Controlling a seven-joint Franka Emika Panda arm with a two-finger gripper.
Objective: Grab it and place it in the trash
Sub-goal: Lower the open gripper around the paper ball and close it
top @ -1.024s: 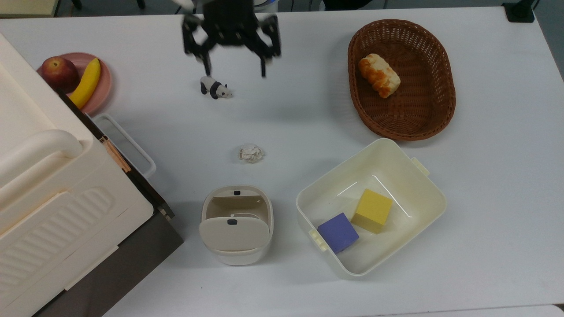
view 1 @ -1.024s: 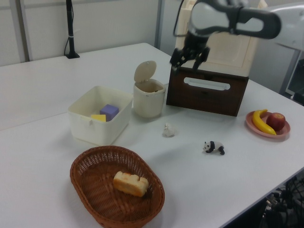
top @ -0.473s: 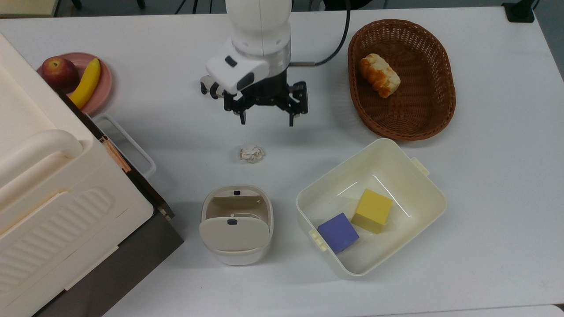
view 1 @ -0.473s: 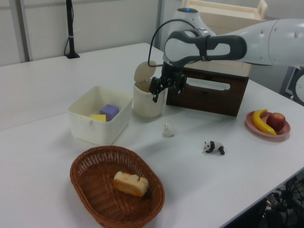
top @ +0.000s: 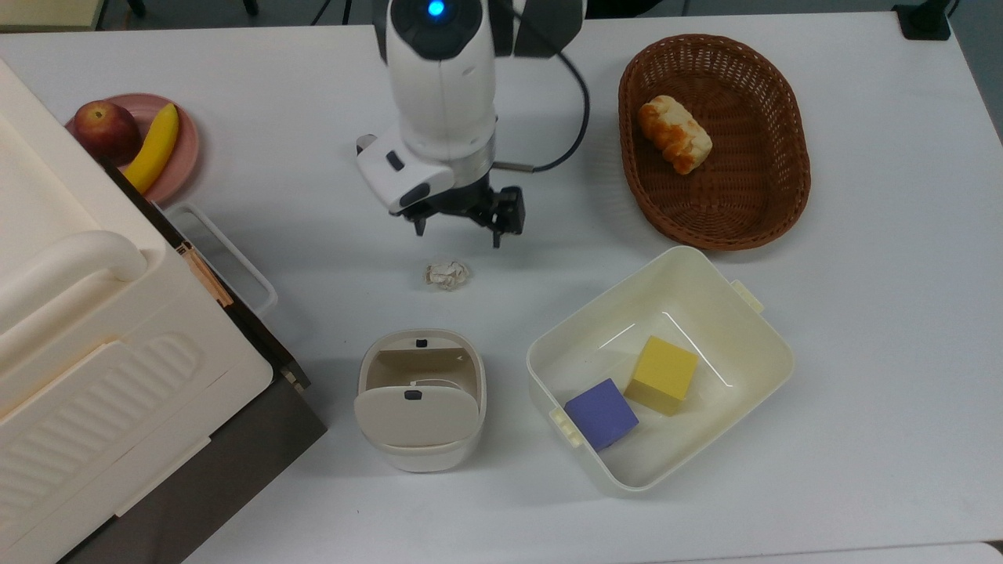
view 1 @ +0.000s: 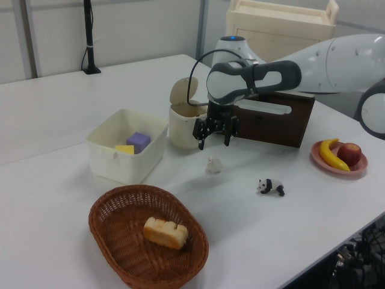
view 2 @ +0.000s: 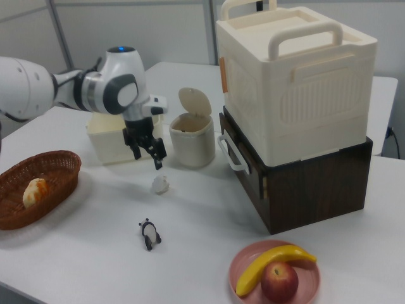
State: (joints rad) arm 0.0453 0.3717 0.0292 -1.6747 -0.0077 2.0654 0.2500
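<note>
Paper ball (top: 447, 273) lies on table below open-fingered gripper (top: 458, 232)

Bare tabletop (top: 329, 258) is seen around the paper (top: 447, 274); the bin (top: 419, 399) and tub (top: 705, 274) stand nearer the front edge.

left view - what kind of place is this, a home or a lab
Most likely a robotics lab or test room: a white robot arm works over a plain white table laid out with toy props such as a panda figurine, and partition walls stand behind.
</note>
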